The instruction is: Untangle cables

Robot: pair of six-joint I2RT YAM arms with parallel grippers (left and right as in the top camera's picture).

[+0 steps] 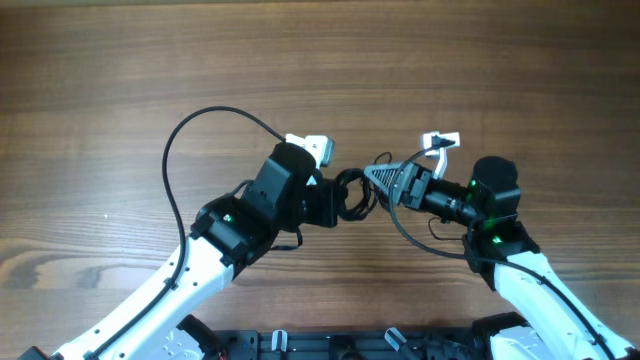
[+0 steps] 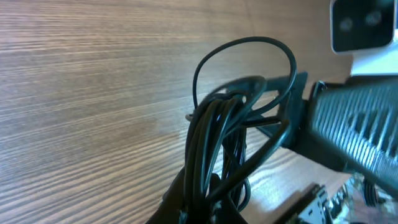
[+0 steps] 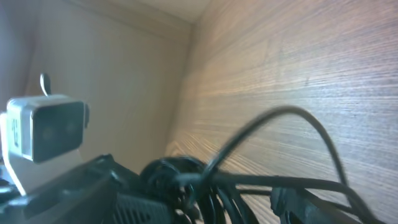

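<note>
The cables (image 1: pixel 352 194) form one small black knotted bundle held in my left gripper at the table's middle. My left gripper (image 1: pixel 333 200) is shut on the bundle's lower end (image 2: pixel 214 186), and thin loops (image 2: pixel 244 46) rise from its fingers (image 2: pixel 211 214). My right gripper (image 1: pixel 382 180) reaches in from the right; its ribbed finger (image 2: pixel 357 134) presses into the same bundle. In the right wrist view the strands (image 3: pixel 205 186) run blurred between its fingers (image 3: pixel 249 208), which are open. No plugs show.
The wooden table (image 1: pixel 320 60) lies all around. A thick black arm cable (image 1: pixel 190 125) arcs up from the left arm. Another thick cable (image 1: pixel 400 225) hangs under the right wrist. The left wrist's white camera (image 3: pixel 46 127) sits close to the right gripper.
</note>
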